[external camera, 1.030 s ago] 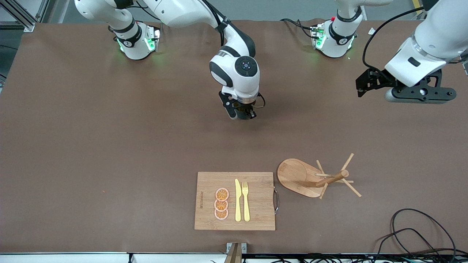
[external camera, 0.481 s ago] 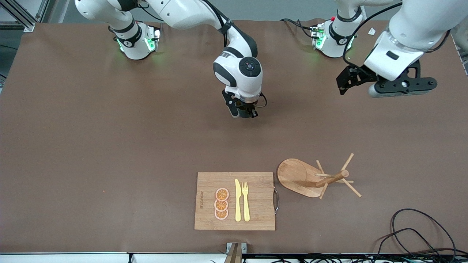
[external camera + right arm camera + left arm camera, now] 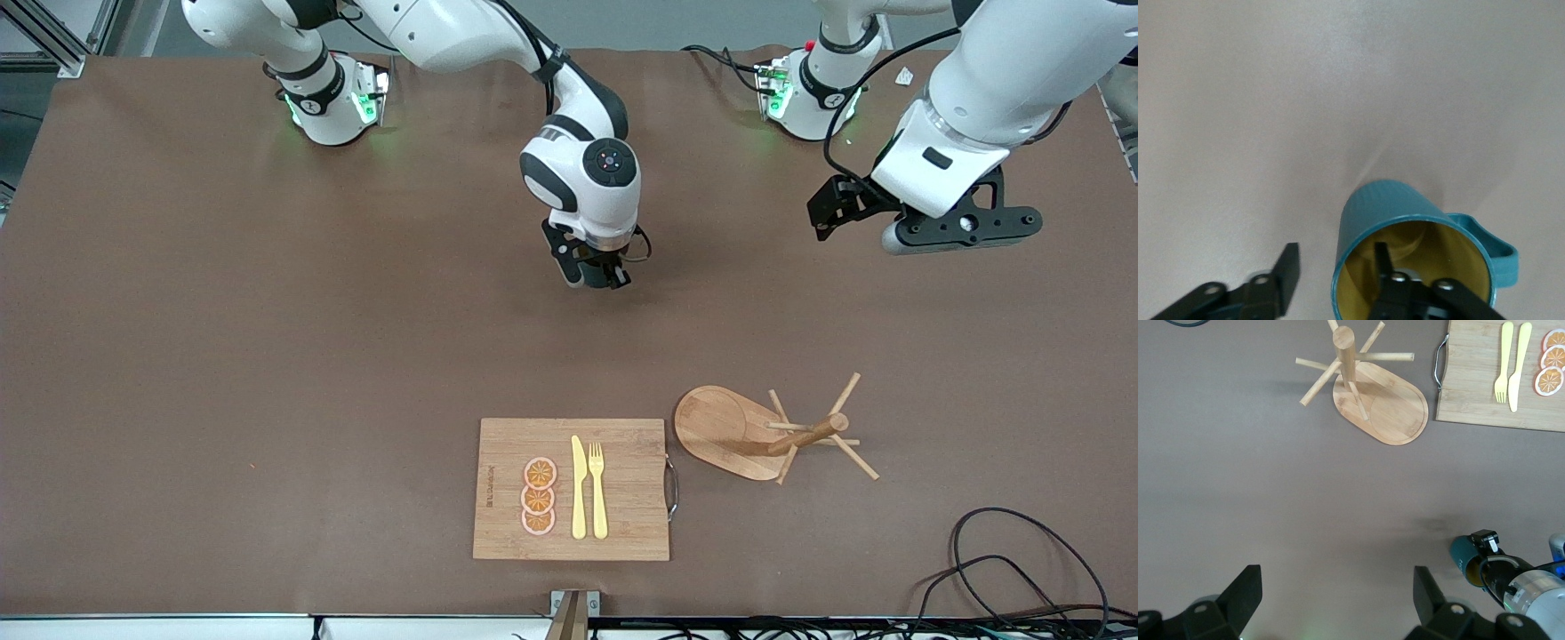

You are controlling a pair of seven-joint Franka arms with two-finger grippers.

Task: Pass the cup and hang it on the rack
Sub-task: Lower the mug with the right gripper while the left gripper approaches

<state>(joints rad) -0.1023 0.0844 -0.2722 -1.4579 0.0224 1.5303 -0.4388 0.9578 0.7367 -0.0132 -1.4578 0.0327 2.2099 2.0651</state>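
Note:
The teal cup (image 3: 1388,210) with a yellow inside stands upright on the table, farther from the front camera than the cutting board. My right gripper (image 3: 1337,250) is open and straddles the cup's wall: one finger (image 3: 1383,263) is inside, and the other finger (image 3: 1288,263) is outside with a gap to the wall. In the front view the right hand (image 3: 597,271) covers the cup. The wooden rack (image 3: 725,427) stands beside the cutting board toward the left arm's end. My left gripper (image 3: 1336,577) hangs open and empty over bare table, with the cup (image 3: 1465,555) off to one side of it.
A bamboo cutting board (image 3: 622,524) holds a yellow knife (image 3: 579,489), a yellow fork (image 3: 598,489) and three orange slices (image 3: 539,496). A black cable (image 3: 1005,551) loops near the table's front corner at the left arm's end.
The right gripper's fingers have parted from the cup's wall. The left arm has swung in from its end of the table toward the middle.

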